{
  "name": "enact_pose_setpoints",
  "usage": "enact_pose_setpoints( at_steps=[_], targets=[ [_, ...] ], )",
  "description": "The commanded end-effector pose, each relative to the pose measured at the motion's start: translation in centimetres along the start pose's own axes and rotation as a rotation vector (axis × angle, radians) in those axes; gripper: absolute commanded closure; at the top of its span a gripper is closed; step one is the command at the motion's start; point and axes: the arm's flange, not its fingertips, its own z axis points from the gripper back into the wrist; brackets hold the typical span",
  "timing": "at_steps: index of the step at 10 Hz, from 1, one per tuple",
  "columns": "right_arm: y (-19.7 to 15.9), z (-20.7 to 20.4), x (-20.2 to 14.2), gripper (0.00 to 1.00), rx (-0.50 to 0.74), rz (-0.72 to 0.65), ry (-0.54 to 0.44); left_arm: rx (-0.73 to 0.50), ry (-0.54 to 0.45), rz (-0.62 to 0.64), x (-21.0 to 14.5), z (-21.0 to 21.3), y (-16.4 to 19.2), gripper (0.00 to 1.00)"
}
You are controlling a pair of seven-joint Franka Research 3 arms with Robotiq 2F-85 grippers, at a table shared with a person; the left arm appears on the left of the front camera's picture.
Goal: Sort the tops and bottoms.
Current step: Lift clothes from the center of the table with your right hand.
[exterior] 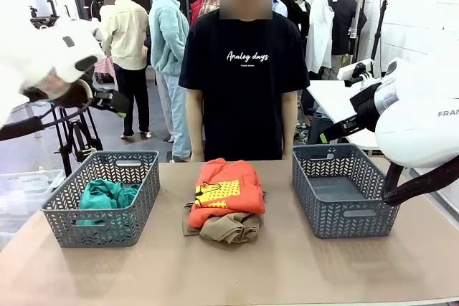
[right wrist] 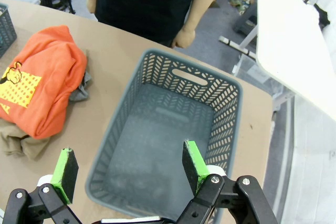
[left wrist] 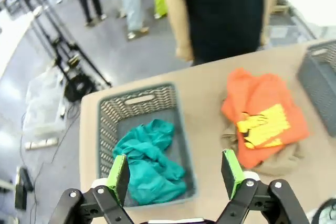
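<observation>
- We log left gripper [left wrist: 175, 170] jaws apart, empty, over teal garment [left wrist: 149, 163] in basket [left wrist: 107, 124].
- Right gripper [right wrist: 129, 165] same, over other basket [right wrist: 231, 108]; orange garment [right wrist: 44, 82] atop tan garment [right wrist: 21, 145] at nine o'clock.

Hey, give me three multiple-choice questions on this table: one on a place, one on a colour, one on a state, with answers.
1. Where does the teal garment lie?
A. in the left basket
B. in the person's hand
C. on the floor
2. What colour is the graphic on the orange garment?
A. white
B. yellow
C. blue
3. How is the right end effector?
A. shut on cloth
B. shut on nothing
C. open
Answers: 1 A: teal cloth sits inside the basket walls. 2 B: the print is yellow. 3 C: its green pads stand wide apart above the right basket.
</observation>
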Motion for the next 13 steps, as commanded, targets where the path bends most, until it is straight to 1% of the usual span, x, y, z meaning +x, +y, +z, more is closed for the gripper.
enact_pose_setpoints(
  at_steps=[1,2,3,4,5,9,10,11,13],
  targets=[
    [0.0,0.0,0.0,0.00,0.002,0.002,0.000,-0.216,0.081,-0.120,-2.8,0.2,0.6,0.09],
    [0.0,0.0,0.0,0.00,0.002,0.002,0.000,-0.297,0.176,-0.194,-2.5,-0.1,0.3,0.09],
    [0.0,0.0,0.0,0.00,0.002,0.002,0.000,-0.344,0.300,-0.322,-2.6,-0.9,-0.1,0.09],
    [0.0,0.0,0.0,0.00,0.002,0.002,0.000,-0.324,0.398,-0.433,-2.8,-1.8,-0.2,0.09],
    [0.0,0.0,0.0,0.00,0.002,0.002,0.000,-0.318,0.415,-0.455,-2.9,-2.4,-0.6,0.09],
    [0.0,0.0,0.0,0.00,0.000,0.000,0.000,-0.305,0.347,-0.378,-3.1,-1.5,0.0,0.09],
    [-0.2,-1.9,2.1,0.00,0.084,0.042,0.043,-0.327,0.403,-0.400,-3.4,-2.6,-0.4,0.09],
    [0.1,-4.3,4.5,0.00,0.192,0.065,0.072,-0.327,0.403,-0.400,-3.4,-2.6,-0.4,0.09],
    [1.6,-11.2,8.4,0.00,0.355,0.079,0.173,-0.327,0.403,-0.400,-3.4,-2.6,-0.4,0.09]
  ],
)
